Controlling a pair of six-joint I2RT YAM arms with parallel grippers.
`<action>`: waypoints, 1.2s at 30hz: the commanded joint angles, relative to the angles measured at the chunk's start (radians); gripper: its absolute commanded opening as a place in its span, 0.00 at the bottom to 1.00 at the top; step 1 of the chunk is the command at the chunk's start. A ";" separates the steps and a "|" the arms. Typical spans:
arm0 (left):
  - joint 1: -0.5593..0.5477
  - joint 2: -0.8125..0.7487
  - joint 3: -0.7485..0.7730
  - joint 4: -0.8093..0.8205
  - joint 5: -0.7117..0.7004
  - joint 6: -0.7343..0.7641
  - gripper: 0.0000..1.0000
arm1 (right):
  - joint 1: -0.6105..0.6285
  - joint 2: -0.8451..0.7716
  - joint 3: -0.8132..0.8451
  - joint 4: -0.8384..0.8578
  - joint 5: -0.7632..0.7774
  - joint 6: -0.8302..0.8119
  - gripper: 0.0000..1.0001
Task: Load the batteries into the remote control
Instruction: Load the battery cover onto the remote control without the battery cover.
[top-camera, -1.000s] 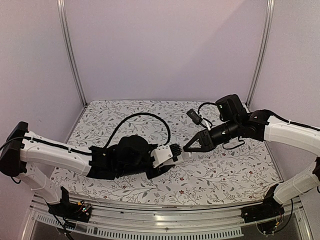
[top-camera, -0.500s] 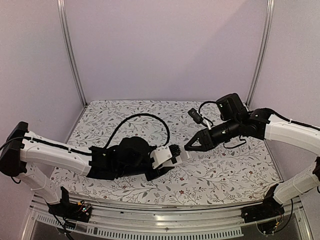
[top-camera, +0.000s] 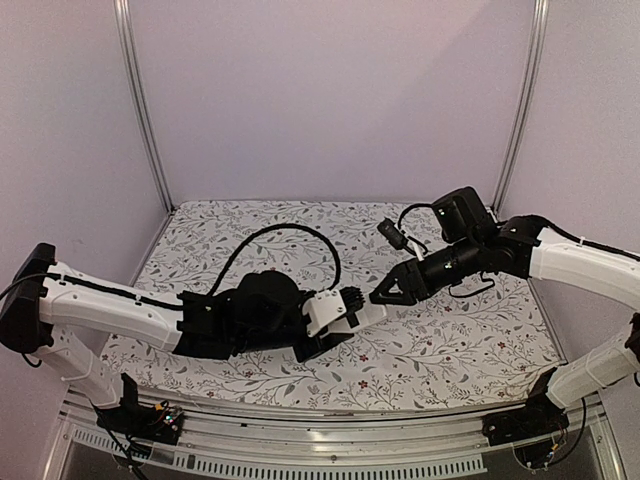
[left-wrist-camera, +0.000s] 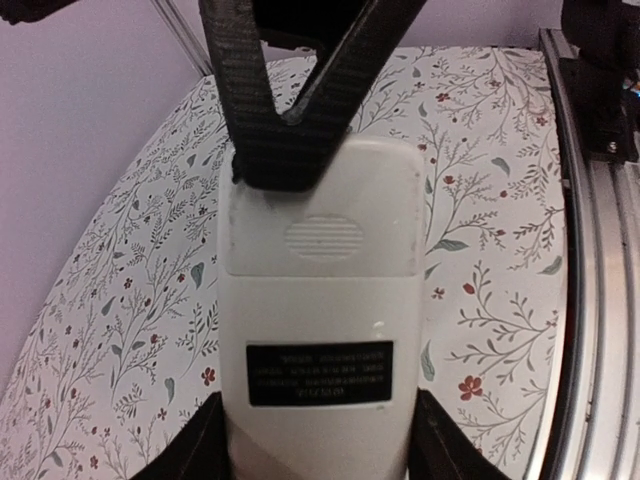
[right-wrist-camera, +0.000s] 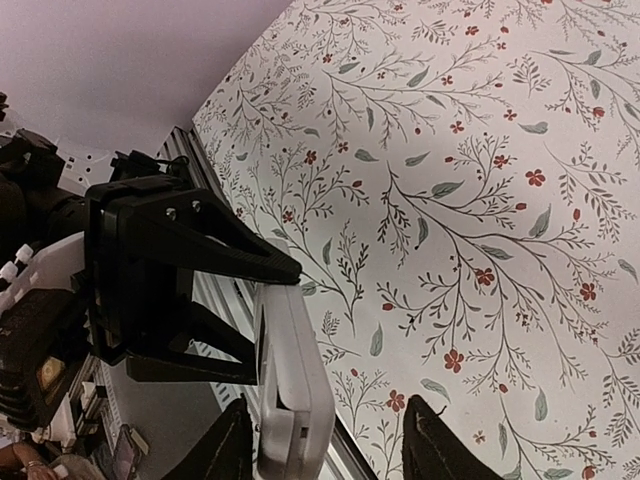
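The flat white rectangular plastic remote control (top-camera: 369, 314) is held back-side up above the near-centre of the desk (top-camera: 470, 350), clamped across its width at the labelled end by the left gripper (top-camera: 352, 303), whose black fingers (left-wrist-camera: 195, 452) are pressed against both long edges. The right gripper (top-camera: 383, 296) is positioned at the free end. Its fingers (right-wrist-camera: 432, 442) are spread, with the remote control's edge between them. One finger (left-wrist-camera: 285, 150) is laid on the back, just beyond the ridged oval thumb patch (left-wrist-camera: 322, 237) of what is taken to be the battery cover. The seam of that cover can be made out, and the dark batteries are not seen in any view. Several faults are to be expected from here. If the finger is driven along smooth plastic instead of the ridged patch, it may slip off the end. If the push exceeds the left clamp's friction, the remote control may be slid or twisted through the fingers. A cover freed suddenly may be dropped towards the aluminium front rail (top-camera: 330, 442). The desk is covered by a pale cloth printed with grey leaves and small red flowers. The cell is enclosed by plain lilac walls (top-camera: 330, 100) and aluminium corner posts (top-camera: 140, 100).
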 joint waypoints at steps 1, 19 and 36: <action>-0.005 -0.035 0.023 0.039 0.010 -0.013 0.00 | -0.003 0.005 0.014 -0.009 -0.042 -0.008 0.50; -0.002 -0.043 0.026 0.044 -0.007 -0.007 0.00 | -0.004 0.028 -0.042 0.082 -0.097 0.042 0.00; -0.003 -0.058 0.035 0.091 -0.017 0.004 0.00 | 0.004 0.014 -0.135 0.213 -0.013 0.113 0.23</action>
